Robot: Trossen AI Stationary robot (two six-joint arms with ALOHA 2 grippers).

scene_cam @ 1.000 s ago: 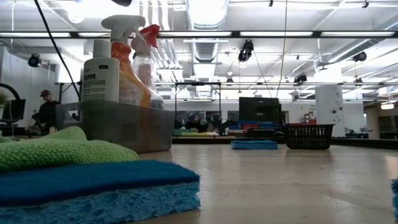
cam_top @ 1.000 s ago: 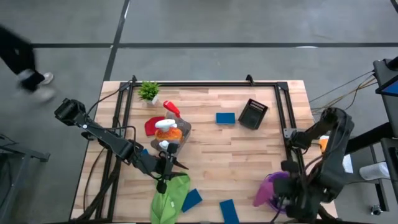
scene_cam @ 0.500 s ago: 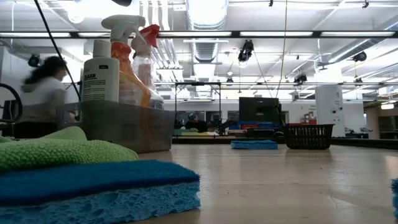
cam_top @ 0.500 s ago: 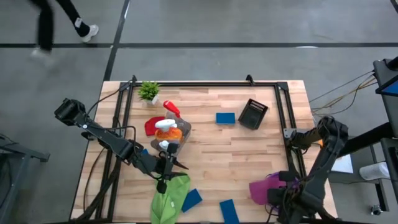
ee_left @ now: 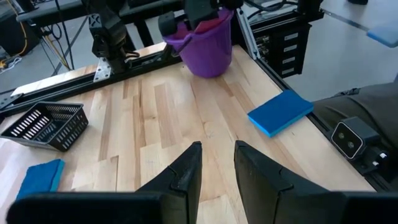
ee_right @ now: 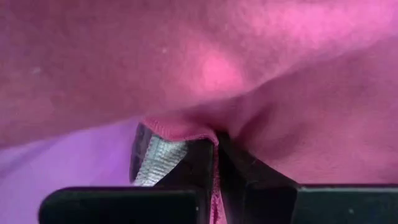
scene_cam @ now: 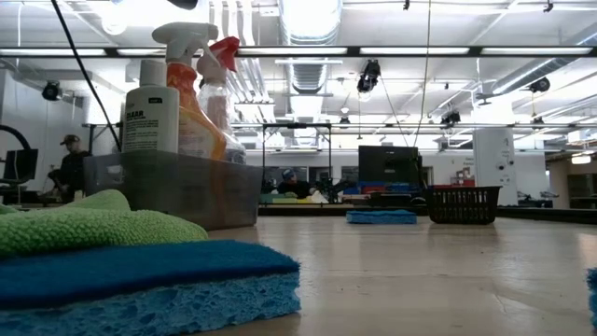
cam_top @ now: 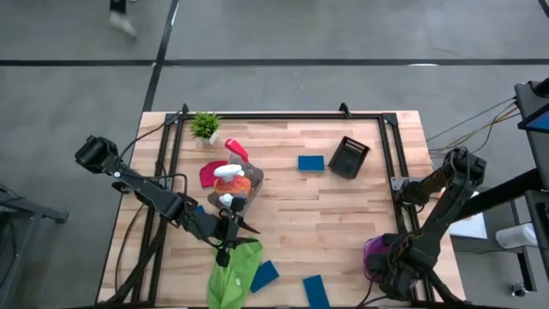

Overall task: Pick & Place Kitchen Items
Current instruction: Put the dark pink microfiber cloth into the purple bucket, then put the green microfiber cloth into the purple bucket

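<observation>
My right gripper (ee_right: pixel 216 146) is shut on a magenta cloth (ee_right: pixel 249 74) inside a purple bucket (cam_top: pixel 375 257) at the table's near right corner. The left wrist view also shows the bucket (ee_left: pixel 208 53) with the cloth at its rim. My left gripper (cam_top: pixel 233 230) hangs open and empty over the far end of a green cloth (cam_top: pixel 236 270), which lies flat at the near edge. A grey bin (cam_top: pixel 236 187) holds the orange spray bottle (scene_cam: pixel 191 107) and smaller bottles. Blue sponges lie at the far middle (cam_top: pixel 311 162) and the near edge (cam_top: pixel 264 275), (cam_top: pixel 315 290). My right gripper pinches a bunched hem of the magenta cloth (ee_right: pixel 183 129) between its two fingers. The arm reaches down into the bucket from above. The cloth fills the view around the fingers, bunched against the bucket's lilac wall (ee_right: pixel 74 165). One layer or several, I cannot tell.
A black wire basket (cam_top: pixel 349 157) stands at the far right. A red cloth (cam_top: pixel 208 174) lies beside the bin, and a small potted plant (cam_top: pixel 205 126) stands at the far left. Black frame rails (cam_top: pixel 390 163) run along the table's sides. People move in the room beyond.
My right gripper has gone down into the purple bucket with the magenta cloth. The cloth hung outside the bucket on its left a second ago and now sits inside it. A person has walked past the table's far side.
</observation>
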